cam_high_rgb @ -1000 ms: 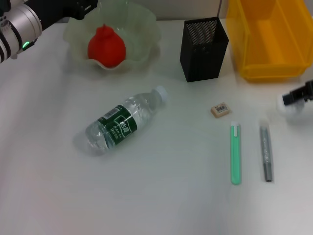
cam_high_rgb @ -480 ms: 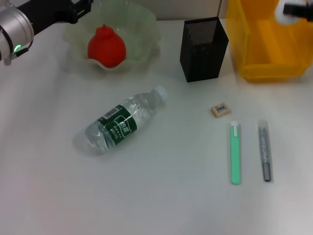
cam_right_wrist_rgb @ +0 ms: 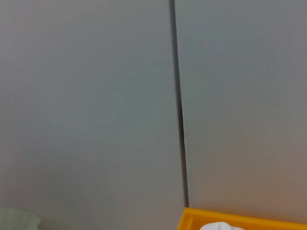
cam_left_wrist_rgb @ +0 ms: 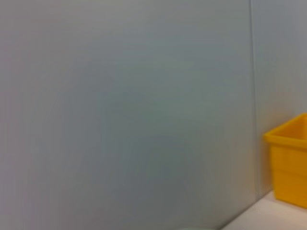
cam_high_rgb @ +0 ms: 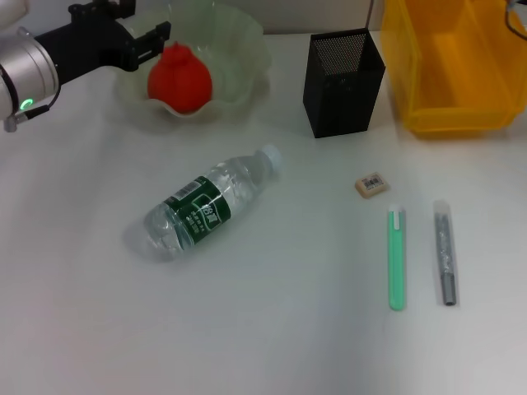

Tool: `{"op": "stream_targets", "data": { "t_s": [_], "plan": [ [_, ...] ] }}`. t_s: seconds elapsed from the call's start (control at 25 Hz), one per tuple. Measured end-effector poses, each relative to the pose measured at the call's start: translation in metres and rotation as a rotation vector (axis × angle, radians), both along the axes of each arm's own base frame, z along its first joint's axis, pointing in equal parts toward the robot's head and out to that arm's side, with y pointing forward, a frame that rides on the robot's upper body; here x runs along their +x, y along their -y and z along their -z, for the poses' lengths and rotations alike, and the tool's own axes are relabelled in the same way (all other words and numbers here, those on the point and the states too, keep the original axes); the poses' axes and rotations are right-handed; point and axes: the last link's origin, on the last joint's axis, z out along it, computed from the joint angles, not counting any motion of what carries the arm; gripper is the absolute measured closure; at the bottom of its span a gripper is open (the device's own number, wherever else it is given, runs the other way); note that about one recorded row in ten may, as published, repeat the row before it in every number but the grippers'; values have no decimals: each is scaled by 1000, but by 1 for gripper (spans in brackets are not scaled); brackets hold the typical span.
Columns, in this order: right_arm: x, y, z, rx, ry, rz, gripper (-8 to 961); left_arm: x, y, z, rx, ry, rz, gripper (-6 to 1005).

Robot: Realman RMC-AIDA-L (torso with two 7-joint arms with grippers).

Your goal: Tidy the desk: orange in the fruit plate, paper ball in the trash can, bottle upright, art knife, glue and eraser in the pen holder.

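Sideways, the bottle (cam_high_rgb: 203, 209), green-labelled

Office desk (cam_high_rgb: 272, 329) with pen holder (cam_high_rgb: 342, 82)

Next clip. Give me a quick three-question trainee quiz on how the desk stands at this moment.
1. True or false: the small clear plastic water bottle with the green label lies on its side.
2. Which loose item lies nearest the black square mesh pen holder?
A. the tiny beige eraser block
B. the green art knife
C. the grey glue stick
3. Fill in: the red-orange knobbed orange sits in the ____.

Key: 1 true. 2 A. 3 the translucent pale-green scalloped fruit plate, where the left gripper hangs with its jaws open.
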Motion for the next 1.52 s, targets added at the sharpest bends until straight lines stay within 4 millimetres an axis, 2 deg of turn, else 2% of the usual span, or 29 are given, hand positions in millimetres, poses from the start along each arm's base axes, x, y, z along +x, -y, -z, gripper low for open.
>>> {"op": "stream_targets", "data": {
  "t_s": [0.2,0.4,0.44,0.52,0.72,0.8,0.92,1.08,1.24,1.32,1.44,1.52],
  "plan": [
    [-5,-3,14,3,70,-6,531,14,10,2,-67,1,62,374],
    [-5,0,19,10,-9,-15,455,23,13,4,-103,0,82,374],
    [-5,1,20,15,-27,-23,440,36,21,7,-162,1,115,374],
    [-4,3,21,18,-57,-40,409,46,27,7,-207,-11,148,374],
    [1,19,20,37,-193,-100,227,59,33,10,-296,-27,154,375],
    [-3,33,22,62,-301,-209,227,65,35,14,-350,-31,150,374],
    [-5,57,15,212,-437,-394,227,73,38,19,-429,-29,131,374],
    [5,80,5,387,-549,-463,227,87,41,32,-558,-24,59,374],
    [13,86,3,404,-560,-448,227,90,38,47,-579,-63,-23,375],
    [17,87,3,405,-558,-435,227,88,31,64,-529,-128,-96,375],
    [19,89,3,406,-557,-428,227,89,31,73,-508,-161,-112,375],
    [20,89,4,405,-556,-426,227,88,33,88,-495,-214,-124,374]
  ]
}}
